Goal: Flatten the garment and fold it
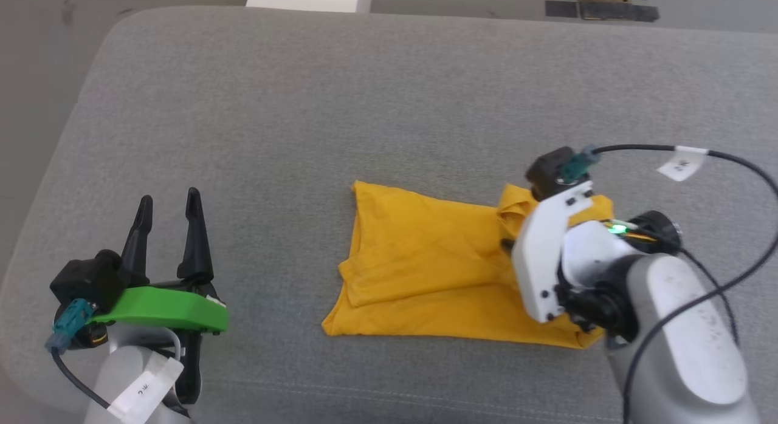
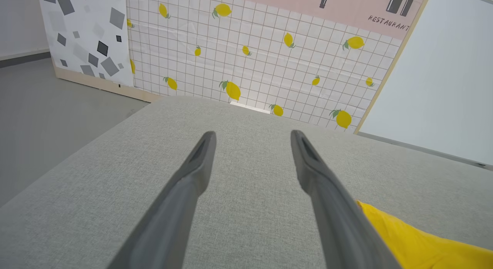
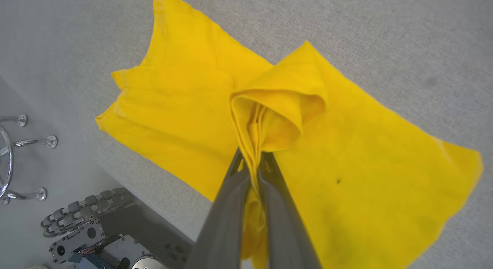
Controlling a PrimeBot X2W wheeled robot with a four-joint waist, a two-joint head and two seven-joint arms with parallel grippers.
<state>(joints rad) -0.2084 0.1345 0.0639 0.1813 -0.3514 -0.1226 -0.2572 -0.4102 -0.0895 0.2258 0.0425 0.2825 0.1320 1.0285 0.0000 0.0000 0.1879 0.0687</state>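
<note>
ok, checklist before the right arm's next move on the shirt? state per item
1. Grip: right gripper shut on the garment: ok, bunched cloth is pinched between its fingers.
2. Other arm: left gripper open and off the cloth: ok, it is over bare cushion to the garment's left.
3. Garment lying flat: not ok, layers overlap and the held part is rucked up.
4. Number of layers in the grip: cannot tell.
5. Free cushion around the garment to fold onto: ok.
</note>
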